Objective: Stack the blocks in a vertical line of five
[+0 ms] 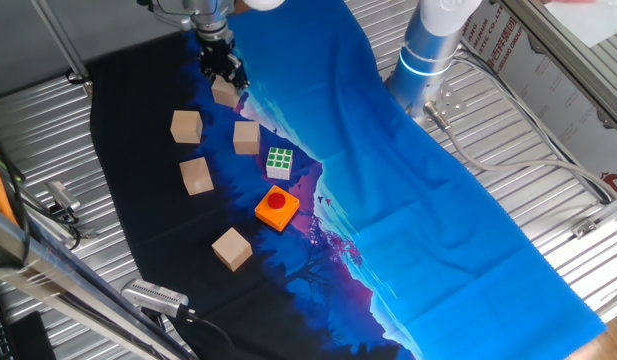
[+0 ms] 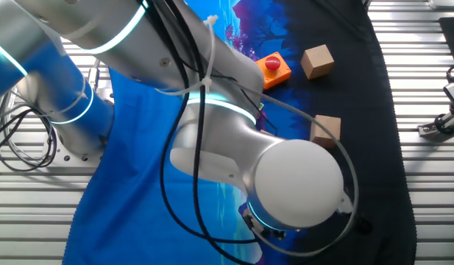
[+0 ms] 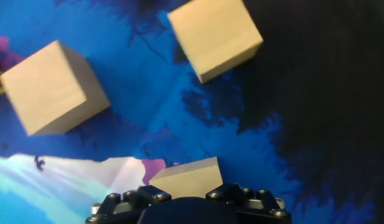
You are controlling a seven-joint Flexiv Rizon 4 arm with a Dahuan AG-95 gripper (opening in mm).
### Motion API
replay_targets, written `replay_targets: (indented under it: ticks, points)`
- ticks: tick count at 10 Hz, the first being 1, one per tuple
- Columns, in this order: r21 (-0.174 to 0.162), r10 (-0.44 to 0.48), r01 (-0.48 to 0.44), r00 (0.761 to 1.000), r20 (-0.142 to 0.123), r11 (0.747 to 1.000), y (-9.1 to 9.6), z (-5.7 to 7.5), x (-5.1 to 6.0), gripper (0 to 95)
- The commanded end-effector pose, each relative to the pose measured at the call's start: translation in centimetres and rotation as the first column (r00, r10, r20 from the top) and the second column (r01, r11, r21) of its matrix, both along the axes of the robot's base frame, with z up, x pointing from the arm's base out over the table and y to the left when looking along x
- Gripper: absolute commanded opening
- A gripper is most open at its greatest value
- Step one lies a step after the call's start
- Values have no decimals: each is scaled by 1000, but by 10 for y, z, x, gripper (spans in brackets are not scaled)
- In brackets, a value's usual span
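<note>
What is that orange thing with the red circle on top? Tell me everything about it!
The orange block is flat and squarish, with a round red button on top. It looks like smooth plastic. It lies flat on the blue and purple cloth, just below the green-and-white puzzle cube. Nothing touches it but the cloth, and the gripper is far from it.

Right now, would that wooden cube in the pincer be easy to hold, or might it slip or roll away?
The cube looks like plain solid wood, so probably stiff and fairly light. Its flat faces should give the pincer a firm hold. With square edges it seems unlikely to roll, and on the cloth it would likely slide little.
</note>
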State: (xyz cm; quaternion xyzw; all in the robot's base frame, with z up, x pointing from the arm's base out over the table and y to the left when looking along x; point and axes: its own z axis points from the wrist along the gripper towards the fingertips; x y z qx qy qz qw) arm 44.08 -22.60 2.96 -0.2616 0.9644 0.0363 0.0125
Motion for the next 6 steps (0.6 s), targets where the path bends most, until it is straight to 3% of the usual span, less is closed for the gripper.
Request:
replay_targets:
  ticks: [1,2,4,6]
  points:
    - [-19,7,-7,1000,0,1000,-1,-1,0,0]
    - [-50,23,-23,1000,1,998,-1,1,0,0]
    - [-48,5,-6,1000,-6,999,-2,4,0,0]
    - [-48,-20,19,1000,-15,999,0,17,2,0]
